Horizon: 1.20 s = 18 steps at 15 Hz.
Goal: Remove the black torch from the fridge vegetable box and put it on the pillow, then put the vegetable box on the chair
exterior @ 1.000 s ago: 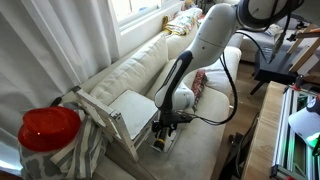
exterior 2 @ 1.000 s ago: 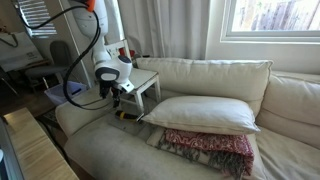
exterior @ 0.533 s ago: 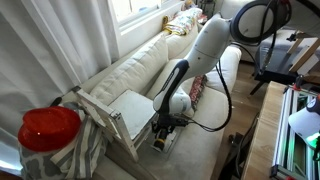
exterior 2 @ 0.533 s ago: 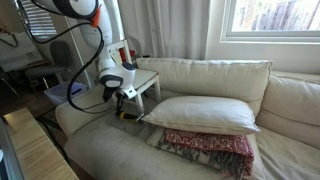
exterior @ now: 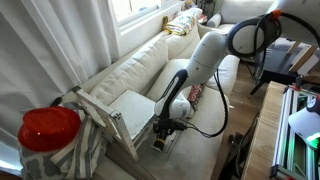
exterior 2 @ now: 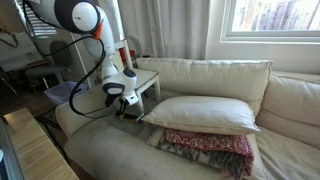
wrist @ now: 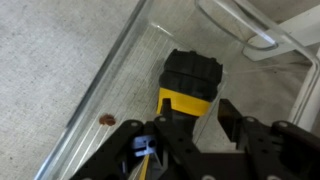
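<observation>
The torch (wrist: 191,74) is black with a yellow band and lies inside the clear vegetable box (wrist: 108,88), which sits on the sofa seat beside the chair (exterior: 112,112). My gripper (wrist: 194,124) is open and low over the torch, with one finger on each side of its yellow band. Both exterior views show the gripper (exterior: 163,127) (exterior 2: 121,99) down in the box (exterior: 160,142) next to the chair (exterior 2: 146,82). The cream pillow (exterior 2: 205,112) lies further along the sofa.
A red patterned blanket (exterior 2: 210,146) lies under the pillow's front edge. A red round object (exterior: 48,128) sits on striped cloth beside the chair. The sofa backrest (exterior 2: 215,72) runs behind everything. A small reddish spot (wrist: 105,119) shows inside the box wall.
The arm has bent further over and the gripper has gone down into the box toward the torch. The box, chair and pillow have not moved.
</observation>
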Available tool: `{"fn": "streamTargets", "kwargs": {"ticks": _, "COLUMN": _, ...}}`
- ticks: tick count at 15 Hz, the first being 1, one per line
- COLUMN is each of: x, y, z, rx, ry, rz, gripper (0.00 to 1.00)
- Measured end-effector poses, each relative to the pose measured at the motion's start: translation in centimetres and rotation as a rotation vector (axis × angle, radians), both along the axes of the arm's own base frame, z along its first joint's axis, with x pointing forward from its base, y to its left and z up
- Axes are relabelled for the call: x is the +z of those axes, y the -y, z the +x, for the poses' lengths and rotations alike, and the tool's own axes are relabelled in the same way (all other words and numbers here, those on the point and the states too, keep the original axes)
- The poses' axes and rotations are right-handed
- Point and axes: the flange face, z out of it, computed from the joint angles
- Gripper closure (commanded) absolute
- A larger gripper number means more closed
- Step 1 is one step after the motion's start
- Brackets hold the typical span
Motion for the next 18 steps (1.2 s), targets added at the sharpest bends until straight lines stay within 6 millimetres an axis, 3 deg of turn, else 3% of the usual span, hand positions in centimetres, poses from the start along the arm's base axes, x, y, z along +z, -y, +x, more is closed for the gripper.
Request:
{"fn": "streamTargets", "kwargs": {"ticks": 2, "x": -0.9, "y": 0.4, "z": -0.2, "rx": -0.026, "ry": 0.01, "rz": -0.014, "gripper": 0.39}}
{"fn": "streamTargets", "kwargs": {"ticks": 3, "x": -1.3, "y": 0.5, "z": -0.3, "rx": -0.037, "ry": 0.015, "rz": -0.02, "gripper": 0.31}}
{"fn": "streamTargets", "kwargs": {"ticks": 7, "x": -2.4, "y": 1.0, "z": -0.7, "rx": -0.08, "ry": 0.046, "rz": -0.048, "gripper": 0.37}}
{"fn": "streamTargets", "kwargs": {"ticks": 12, "x": -1.7, "y": 0.7, "z": -0.6, "rx": -0.179, "ry": 0.07, "rz": -0.044, "gripper": 0.45}}
{"fn": "streamTargets", "kwargs": {"ticks": 16, "x": -1.7, "y": 0.7, "z": -0.8, "rx": -0.227, "ry": 0.055, "rz": -0.036, "gripper": 0.32}}
{"fn": "streamTargets", "kwargs": {"ticks": 17, "x": -1.7, "y": 0.7, "z": -0.9, "rx": -0.234, "ry": 0.052, "rz": -0.036, "gripper": 0.34}}
{"fn": "streamTargets", "kwargs": {"ticks": 18, "x": -1.8, "y": 0.8, "z": -0.9, "rx": -0.236, "ry": 0.051, "rz": -0.037, "gripper": 0.26}}
